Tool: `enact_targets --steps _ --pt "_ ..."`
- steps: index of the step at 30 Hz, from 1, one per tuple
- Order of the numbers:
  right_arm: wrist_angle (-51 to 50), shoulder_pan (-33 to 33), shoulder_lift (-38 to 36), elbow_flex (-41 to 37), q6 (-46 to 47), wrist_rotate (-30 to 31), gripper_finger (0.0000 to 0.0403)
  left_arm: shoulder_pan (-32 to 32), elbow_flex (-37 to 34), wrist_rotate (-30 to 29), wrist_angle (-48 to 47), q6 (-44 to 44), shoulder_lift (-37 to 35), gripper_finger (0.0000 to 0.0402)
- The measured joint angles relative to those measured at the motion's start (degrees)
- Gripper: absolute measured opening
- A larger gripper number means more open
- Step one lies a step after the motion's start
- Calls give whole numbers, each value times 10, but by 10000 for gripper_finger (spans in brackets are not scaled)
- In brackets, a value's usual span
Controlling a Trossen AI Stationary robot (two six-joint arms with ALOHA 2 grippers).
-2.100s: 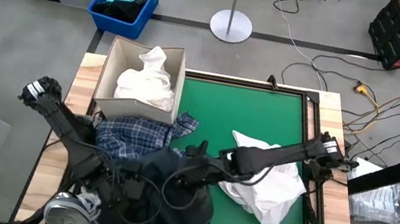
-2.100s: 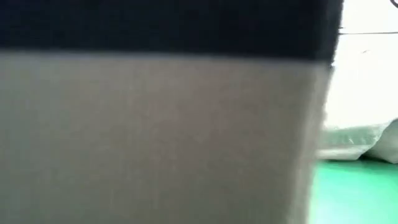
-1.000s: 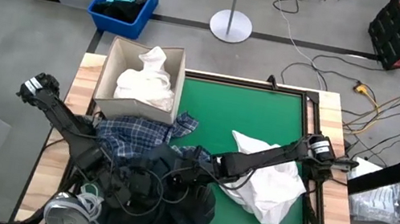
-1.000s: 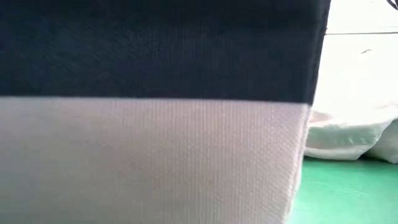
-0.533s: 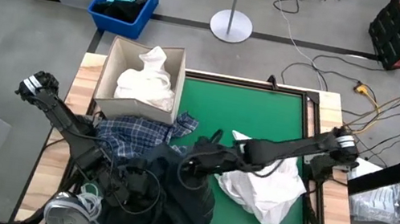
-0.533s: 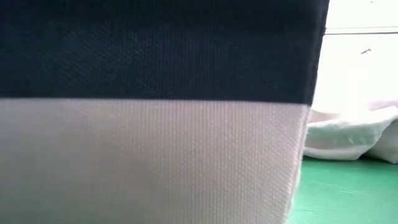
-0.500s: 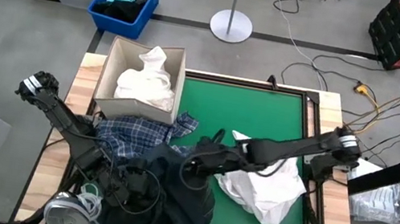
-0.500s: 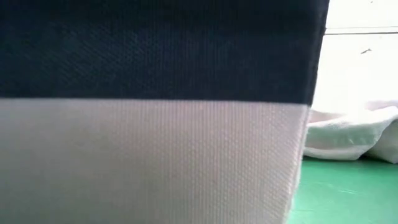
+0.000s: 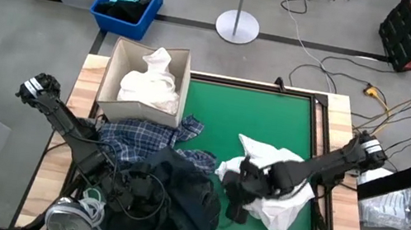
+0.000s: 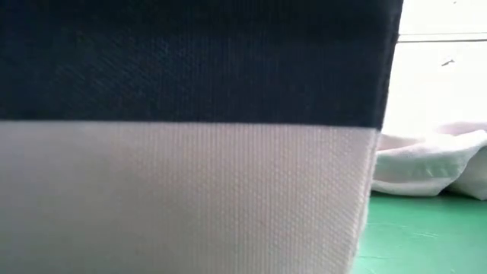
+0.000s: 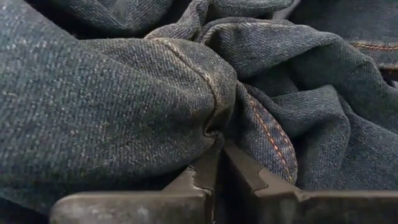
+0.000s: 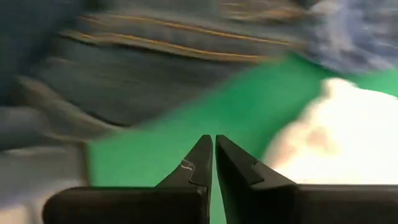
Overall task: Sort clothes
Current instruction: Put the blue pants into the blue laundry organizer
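Note:
A dark denim garment lies heaped at the table's near left, partly over a blue-white plaid shirt. My left gripper is sunk in that heap and shut on the denim. A white shirt lies crumpled on the green mat at the right. My right gripper is at the shirt's left edge, over the mat, shut with nothing between its fingers. In the low view, dark and pale cloth right at the lens hides nearly everything. My left gripper pinches a bunched fold of the dark denim between its two fingers, right beside an orange-stitched seam. It comes in from the table's left side. The garment lies heaped and slack on the table around the fingers.
A cardboard box holding white clothes stands at the table's far left. A blue bin with black and teal fabric, a basket and clear tubs sit on the floor beyond. A grey rounded object lies at the near left corner.
My right gripper has drawn back from the dark denim heap toward the table's right and near edge and now sits at the white shirt's left edge. The denim has stayed heaped by my left gripper.

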Motion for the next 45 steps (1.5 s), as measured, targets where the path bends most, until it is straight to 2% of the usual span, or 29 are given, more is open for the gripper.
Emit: enact_targets --steps 6,10,19,25,31,34,38,45 --pt "246 30 0 -90 39 -6 12 1 -1 -9 5 0 0 0" --pt "318 29 0 -97 31 1 12 1 -1 -11 6 0 0 0" --pt "355 -12 16 -46 -72 9 12 1 -2 -17 12 13 1 0" --pt "384 -37 90 28 -142 -28 12 2 -2 -23 17 14 7 0" --pt "377 -61 183 135 -194 -87 12 2 -3 -29 30 13 7 0" --pt "362 -68 222 171 -205 -98 12 2 2 -29 30 5 8 0" --pt "357 -76 251 190 -207 -121 12 0 29 -27 -10 4 2 0" --pt "331 -92 254 186 -194 -153 12 -1 138 -39 -177 10 -3 0"
